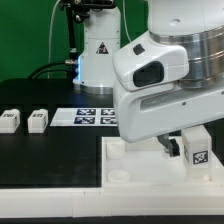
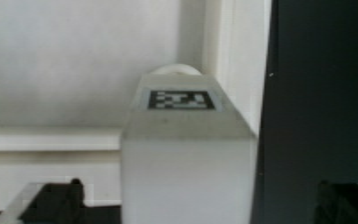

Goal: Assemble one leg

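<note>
Leg (image 2: 181,135), tagged, upright on the tray (image 1: 130,168) on the table (image 1: 50,150), between the fingers of the claw (image 2: 197,195), which is spread and grips nothing; apparently placed, though full seating cannot be told.

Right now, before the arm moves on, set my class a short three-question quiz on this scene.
1. How many loose legs lie at the exterior view's left?
2. True or false: the marker board lies on the black table, off the tray.
3. In the wrist view, the tag on the leg faces: A the camera; B away from it.
Key: 1 two; 2 true; 3 A.
</note>
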Robot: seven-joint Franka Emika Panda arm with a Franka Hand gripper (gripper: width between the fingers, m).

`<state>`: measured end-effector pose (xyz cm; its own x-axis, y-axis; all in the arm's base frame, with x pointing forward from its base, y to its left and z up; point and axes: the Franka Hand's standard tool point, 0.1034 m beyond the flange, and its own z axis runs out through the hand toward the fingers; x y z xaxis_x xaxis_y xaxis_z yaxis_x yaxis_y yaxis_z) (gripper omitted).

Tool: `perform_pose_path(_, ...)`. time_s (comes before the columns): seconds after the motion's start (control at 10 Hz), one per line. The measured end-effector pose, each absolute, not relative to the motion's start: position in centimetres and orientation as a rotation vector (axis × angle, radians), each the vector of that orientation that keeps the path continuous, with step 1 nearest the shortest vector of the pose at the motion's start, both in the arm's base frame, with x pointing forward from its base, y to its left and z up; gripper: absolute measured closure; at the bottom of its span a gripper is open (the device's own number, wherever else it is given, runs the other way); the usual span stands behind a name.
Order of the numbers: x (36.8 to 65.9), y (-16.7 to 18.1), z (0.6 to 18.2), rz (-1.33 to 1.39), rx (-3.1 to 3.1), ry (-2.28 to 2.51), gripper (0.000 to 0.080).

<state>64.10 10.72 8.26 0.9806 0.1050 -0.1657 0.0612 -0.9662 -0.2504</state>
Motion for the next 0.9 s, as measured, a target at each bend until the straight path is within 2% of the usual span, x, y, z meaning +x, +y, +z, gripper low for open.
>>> perform_pose_path(0.1,64.13,10.69,8.27,0.265,-2.880,-0.123,0.0150)
perform_pose_path(0.2,64.12,10.70,8.24,0.266,-2.879,-0.123,0.0264)
perform_pose_path(0.3,64.10,10.70,8.20,0.266,-2.879,-0.123,0.0264)
perform_pose_path(0.4,64.08,10.70,8.17,0.267,-2.879,-0.123,0.0437)
perform_pose_path(0.5,64.10,10.47,8.11,0.268,-2.882,-0.120,0.0505)
perform_pose_path(0.8,64.31,10.35,7.95,0.204,-2.902,-0.031,0.0505)
perform_pose_path(0.9,64.07,10.21,7.96,0.189,-2.914,0.199,0.0505)
